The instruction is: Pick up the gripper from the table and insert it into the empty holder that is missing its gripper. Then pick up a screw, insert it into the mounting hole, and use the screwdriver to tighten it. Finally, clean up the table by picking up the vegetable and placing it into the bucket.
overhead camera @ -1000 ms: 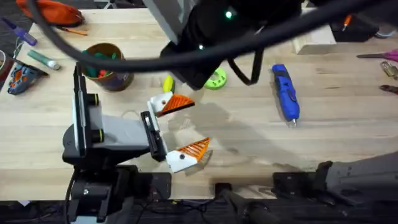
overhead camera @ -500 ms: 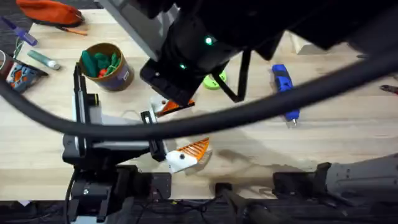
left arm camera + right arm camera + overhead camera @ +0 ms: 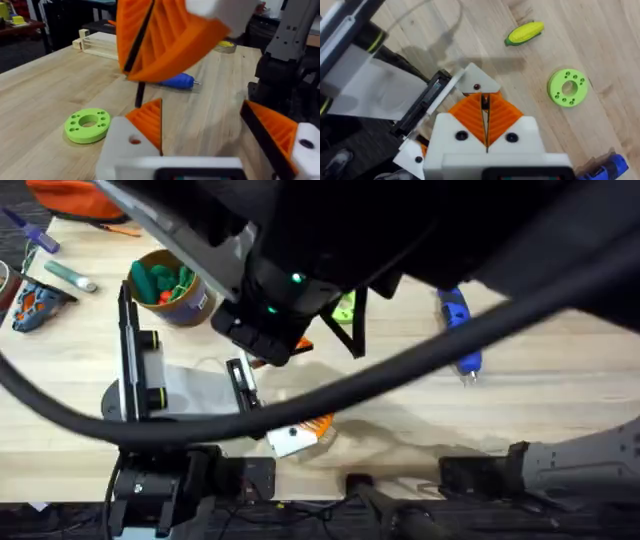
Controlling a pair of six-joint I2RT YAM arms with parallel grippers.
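My left gripper point(image 3: 202, 107) stands open and level above the table. Its white holder point(image 3: 475, 81) carries the orange wedge gripper point(image 3: 150, 122), and a mounting hole point(image 3: 135, 141) shows in the white base. Directly above this finger hangs my right gripper point(image 3: 485, 97), its orange ribbed fingers shut on a thin black screw point(image 3: 140, 95) that points down. The yellow corn vegetable point(image 3: 525, 33) lies beyond the left gripper. The brown bucket point(image 3: 170, 290) at the back left holds green and orange toys. To the right lies the blue screwdriver point(image 3: 460, 330).
A flat green disc point(image 3: 567, 87) lies between the corn and the screwdriver. My right arm point(image 3: 400, 240) spans the overhead view, large and dark, with a cable looping across. An orange pouch point(image 3: 80, 198) and markers sit at the back left; a wooden block point(image 3: 100, 44) is farther back.
My right arm has swung in from the back right, leftward and lower, and now hangs over the left gripper's far finger, covering the corn in the overhead view. The left arm has stayed put.
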